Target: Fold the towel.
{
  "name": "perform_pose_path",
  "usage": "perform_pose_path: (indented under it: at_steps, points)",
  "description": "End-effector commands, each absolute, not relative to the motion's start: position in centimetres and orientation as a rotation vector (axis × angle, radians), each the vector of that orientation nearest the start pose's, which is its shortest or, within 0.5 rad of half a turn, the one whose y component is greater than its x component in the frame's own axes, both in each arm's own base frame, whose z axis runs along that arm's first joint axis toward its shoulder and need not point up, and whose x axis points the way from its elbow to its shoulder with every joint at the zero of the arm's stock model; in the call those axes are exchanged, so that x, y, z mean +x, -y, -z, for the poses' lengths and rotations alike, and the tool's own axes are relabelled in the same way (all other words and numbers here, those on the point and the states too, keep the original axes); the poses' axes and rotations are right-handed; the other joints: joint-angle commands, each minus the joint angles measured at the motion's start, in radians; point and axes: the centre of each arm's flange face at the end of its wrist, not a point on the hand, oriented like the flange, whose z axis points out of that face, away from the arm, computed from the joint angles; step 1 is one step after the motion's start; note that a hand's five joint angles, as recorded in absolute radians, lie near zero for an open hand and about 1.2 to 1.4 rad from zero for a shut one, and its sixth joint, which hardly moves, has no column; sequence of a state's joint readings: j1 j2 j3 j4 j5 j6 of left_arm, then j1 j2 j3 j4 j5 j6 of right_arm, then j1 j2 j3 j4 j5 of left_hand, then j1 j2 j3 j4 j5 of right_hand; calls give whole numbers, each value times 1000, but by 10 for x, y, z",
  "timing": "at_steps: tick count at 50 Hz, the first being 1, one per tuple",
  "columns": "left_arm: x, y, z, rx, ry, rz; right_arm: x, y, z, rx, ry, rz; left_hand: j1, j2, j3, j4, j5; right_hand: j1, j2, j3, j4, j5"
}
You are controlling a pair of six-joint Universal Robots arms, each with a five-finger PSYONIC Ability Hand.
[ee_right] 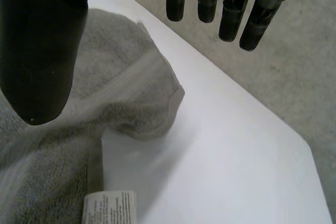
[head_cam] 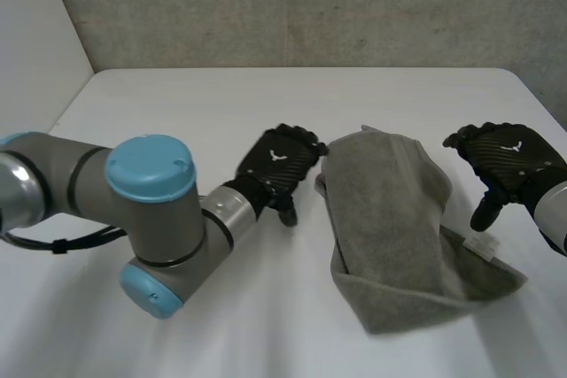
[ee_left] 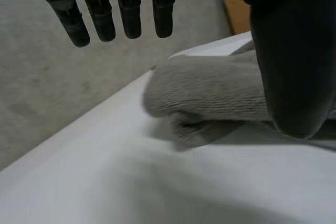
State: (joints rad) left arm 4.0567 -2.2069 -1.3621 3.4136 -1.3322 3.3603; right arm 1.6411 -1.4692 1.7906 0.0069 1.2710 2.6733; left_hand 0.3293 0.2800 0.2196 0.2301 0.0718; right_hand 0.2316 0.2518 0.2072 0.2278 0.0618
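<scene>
Loosely rumpled grey towel (head_cam: 390,219), label (head_cam: 481,243) showing, between left hand (head_cam: 279,161), right hand (head_cam: 505,161); both relaxed, empty.

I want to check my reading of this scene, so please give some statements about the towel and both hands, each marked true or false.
1. The towel lies between the two hands. True.
2. The left hand grips the towel. False: its fingers are straight and hold nothing.
3. The towel is spread flat. False: it lies bunched, with folds.
4. A white label shows on the towel near the right hand. True.
5. The right hand lifts the towel. False: it is open; the towel rests on the table.
</scene>
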Motion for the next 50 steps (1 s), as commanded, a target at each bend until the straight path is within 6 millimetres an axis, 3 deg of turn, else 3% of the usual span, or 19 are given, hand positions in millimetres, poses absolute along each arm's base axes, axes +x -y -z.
perform_pose_path:
  at_steps: [1,9,21,27,29,44,46,47,50]
  points:
    - [-392,224,-155,1541,-2422,2266,170,280,-203,-914,-2396,1788,-81,-31,-45,-56,2,-57,-77,-33,-53,-62]
    - [-402,226,-142,1613,-2440,2247,166,283,-190,-896,-2438,1732,-37,13,-45,-56,46,-57,-77,-33,-53,-62]
    - [-424,210,-120,1784,-2435,2232,167,282,-184,-899,-2450,1701,16,65,-45,-56,99,-57,-77,-33,-53,-62]
    - [-430,212,-116,1791,-2421,2246,167,282,-183,-901,-2451,1698,140,189,-45,-56,223,-57,-77,-33,-53,-62]
    - [-433,212,-116,1796,-2409,2260,167,281,-183,-902,-2451,1695,283,332,-45,-56,366,-57,-77,-33,-53,-62]
    - [-439,216,-105,1798,-2395,2265,168,280,-181,-905,-2451,1680,345,394,-45,-56,428,-57,-77,-33,-53,-62]
    - [-440,216,-103,1801,-2398,2260,168,280,-181,-905,-2451,1680,468,518,-45,-56,551,-57,-77,-33,-53,-62]
    - [-440,216,-102,1807,-2393,2255,168,280,-181,-905,-2451,1680,724,774,-45,-56,807,-57,-77,-33,-53,-62]
    - [-440,216,-101,1828,-2355,2251,168,280,-181,-905,-2451,1680,990,1039,-45,-56,1072,-57,-77,-33,-53,-62]
